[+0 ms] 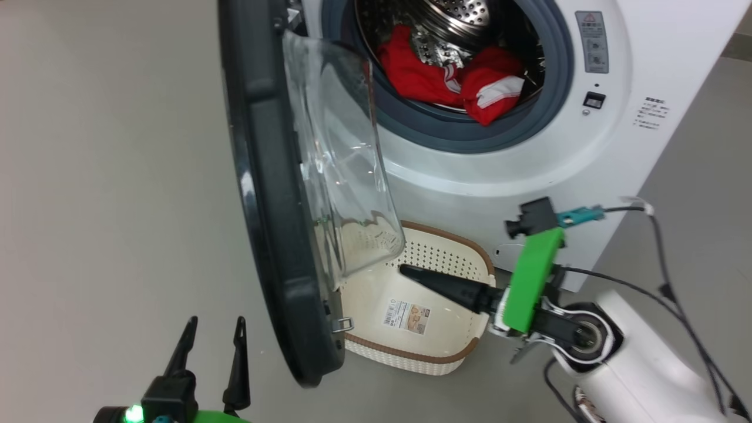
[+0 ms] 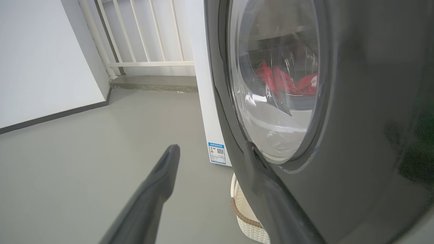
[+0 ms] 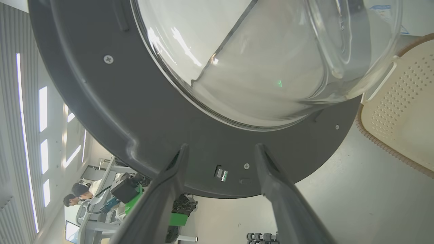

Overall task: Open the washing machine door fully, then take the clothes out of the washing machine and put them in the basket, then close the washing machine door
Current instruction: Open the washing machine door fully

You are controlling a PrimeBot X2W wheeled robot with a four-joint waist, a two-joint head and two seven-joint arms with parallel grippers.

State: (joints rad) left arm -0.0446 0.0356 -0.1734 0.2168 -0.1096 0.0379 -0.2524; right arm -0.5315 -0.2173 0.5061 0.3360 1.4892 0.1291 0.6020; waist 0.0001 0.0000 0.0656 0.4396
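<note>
While the washing machine door (image 1: pixel 276 235) stands swung out roughly edge-on to the robot, not yet folded fully back, the clothes (image 1: pixel 452 79) lie as a red heap in the drum of the washing machine (image 1: pixel 646 88). The basket (image 1: pixel 411 351) sits on the floor (image 1: pixel 117 176) just under the door's glass bowl.

Right pincer (image 3: pixel 222 147): fingers apart, clamped on nothing, aimed at the door's inner face near its lower rim, above the basket.

Left pincer (image 1: pixel 216 322): fingers apart, empty, low beside the door's outer face.

Step in hand, as judged: drawing the right pincer back from the door. Good practice for any later push on the door would be to:
- press on the dark inner ring near the free edge, far from the hinge, rather than on the glass;
- keep the fingers above the basket rim;
- draw the left pincer clear of the door's path first.
</note>
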